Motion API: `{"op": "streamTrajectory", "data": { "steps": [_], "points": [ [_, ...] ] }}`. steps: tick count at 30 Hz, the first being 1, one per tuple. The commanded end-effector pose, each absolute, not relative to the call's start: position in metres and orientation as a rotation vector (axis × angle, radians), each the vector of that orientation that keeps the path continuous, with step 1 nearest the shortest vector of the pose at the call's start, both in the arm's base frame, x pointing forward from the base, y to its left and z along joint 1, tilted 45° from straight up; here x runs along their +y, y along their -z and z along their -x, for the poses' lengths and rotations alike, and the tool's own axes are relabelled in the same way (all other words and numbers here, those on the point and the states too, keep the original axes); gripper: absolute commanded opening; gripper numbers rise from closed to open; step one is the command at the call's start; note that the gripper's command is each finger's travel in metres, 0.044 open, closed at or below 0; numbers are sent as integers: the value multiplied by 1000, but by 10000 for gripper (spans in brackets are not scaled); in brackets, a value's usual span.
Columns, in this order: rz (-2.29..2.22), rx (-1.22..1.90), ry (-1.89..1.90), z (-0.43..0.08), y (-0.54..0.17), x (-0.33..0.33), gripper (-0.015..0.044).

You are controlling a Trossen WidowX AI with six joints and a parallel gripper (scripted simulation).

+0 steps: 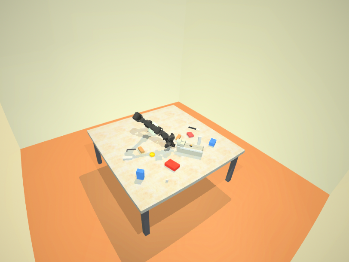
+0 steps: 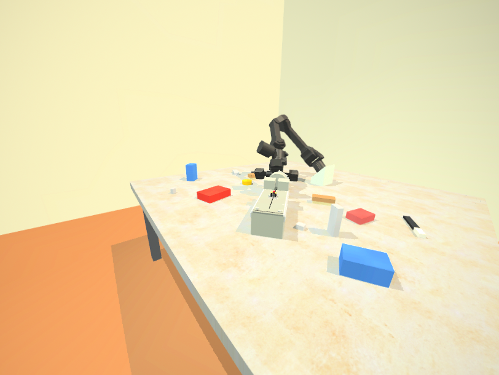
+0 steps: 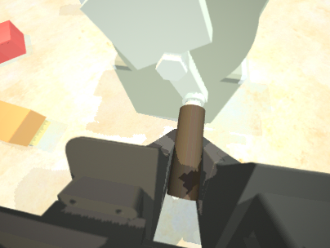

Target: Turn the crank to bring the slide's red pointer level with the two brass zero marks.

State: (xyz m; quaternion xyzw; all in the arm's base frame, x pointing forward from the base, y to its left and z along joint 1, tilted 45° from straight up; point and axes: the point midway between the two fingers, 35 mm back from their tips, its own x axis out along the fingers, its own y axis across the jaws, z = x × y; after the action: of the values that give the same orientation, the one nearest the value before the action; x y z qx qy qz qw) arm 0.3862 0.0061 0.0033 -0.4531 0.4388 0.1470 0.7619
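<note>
The pale grey-green machine (image 1: 189,152) (image 2: 267,225) (image 3: 155,28) stands on the table, its long slotted top running away from the arm. The small red pointer (image 1: 191,145) (image 2: 274,192) sits over the slot; the brass marks are too small to make out, so whether they are level cannot be told. In the wrist view the white crank arm (image 3: 191,81) slants down and right from its hub to the brown handle (image 3: 191,130). My gripper (image 3: 184,135) (image 1: 172,145) is shut on this handle, with the fingers on both sides of its lower part. In the exterior view the machine hides the handle.
An orange block (image 1: 178,137) (image 2: 323,198) (image 3: 16,122) and a smaller red block (image 1: 190,134) (image 2: 360,216) (image 3: 9,41) lie beside the machine. A white upright block (image 2: 334,221) and a blue block (image 2: 365,264) stand near its far end. A larger red block (image 1: 172,165) lies on its other side.
</note>
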Motion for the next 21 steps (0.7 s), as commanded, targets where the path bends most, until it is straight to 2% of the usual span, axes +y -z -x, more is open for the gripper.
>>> {"op": "streamTrajectory", "data": {
  "steps": [1, 14, 21],
  "points": [
    [989, 936, -305, -391, -11, 5, 0],
    [986, 955, -320, -386, -4, 6, 0],
    [986, 955, -320, -386, -4, 6, 184]
  ]
}}
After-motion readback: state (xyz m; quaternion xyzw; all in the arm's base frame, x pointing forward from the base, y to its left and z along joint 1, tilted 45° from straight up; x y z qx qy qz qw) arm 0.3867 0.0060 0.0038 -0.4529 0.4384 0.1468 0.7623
